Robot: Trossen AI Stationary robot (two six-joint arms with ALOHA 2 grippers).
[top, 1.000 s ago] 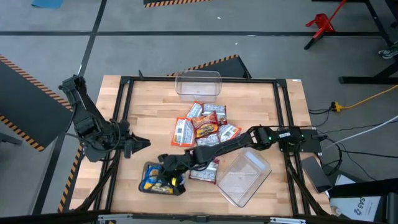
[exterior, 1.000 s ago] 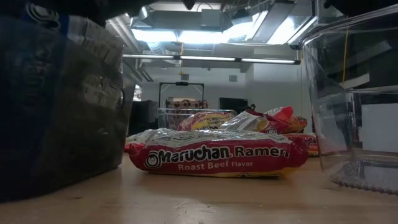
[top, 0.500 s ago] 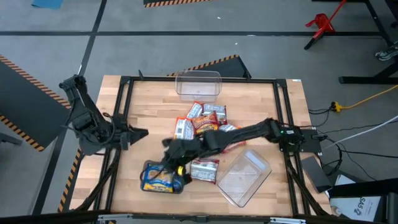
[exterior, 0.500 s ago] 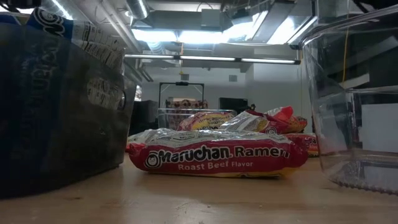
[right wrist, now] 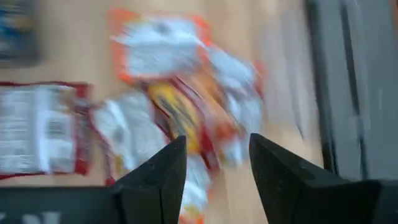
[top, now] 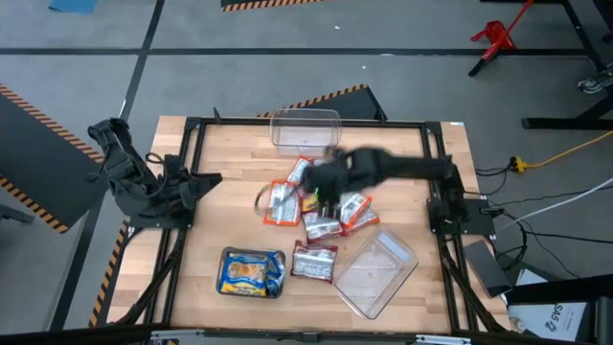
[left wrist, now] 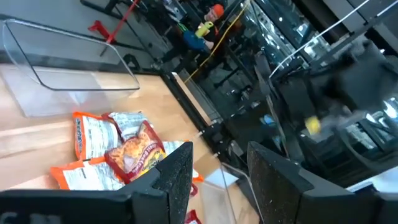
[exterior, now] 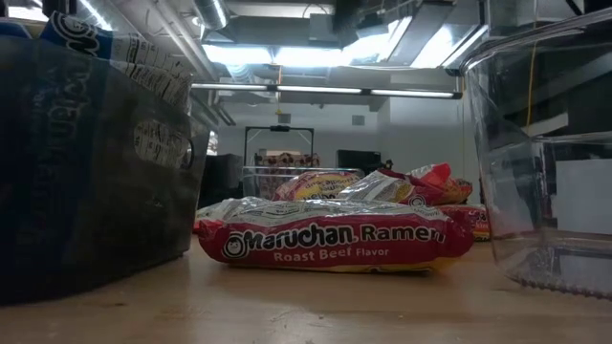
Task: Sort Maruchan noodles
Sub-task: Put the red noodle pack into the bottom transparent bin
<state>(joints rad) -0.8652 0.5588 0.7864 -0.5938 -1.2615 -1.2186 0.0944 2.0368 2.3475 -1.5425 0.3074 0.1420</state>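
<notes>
Right end effector [top: 321, 182] is showing only as a dark motion smear in the high view, hanging over the pile of Maruchan noodles [top: 316, 196] mid-counter. Its own wrist view shows the two fingers [right wrist: 155, 180] apart with nothing between them, and orange-red and white packets [right wrist: 186, 106] below, all streaked; print unreadable there.

Left end effector [top: 206, 182] is sitting at the left edge of the counter [top: 230, 163], off the pile. Its fingers [left wrist: 177, 171] are standing apart, empty. Past them that wrist view is catching a few orange-red packets [left wrist: 124, 149] and the clear tub at the far edge [left wrist: 68, 68]; the room beyond is cluttered and hard to sort out.

A blue-and-yellow bundle of packets [top: 251, 272] is lying alone in a dark bin near the front edge, with a red-and-white packet [top: 314, 263] just beside it. A second clear tub [top: 376, 273] is lying tilted at front right, near that packet.

In the low view, the blue bundle's bin is filling the left side as a dark wall, cut off by the frame. The roast beef packet [exterior: 335, 244] is lying flat in the centre, label readable. More packets [exterior: 402, 186] behind it are partly hidden. The clear tub's wall [exterior: 540, 153] is cutting off the right. Neither arm is showing in this view.
</notes>
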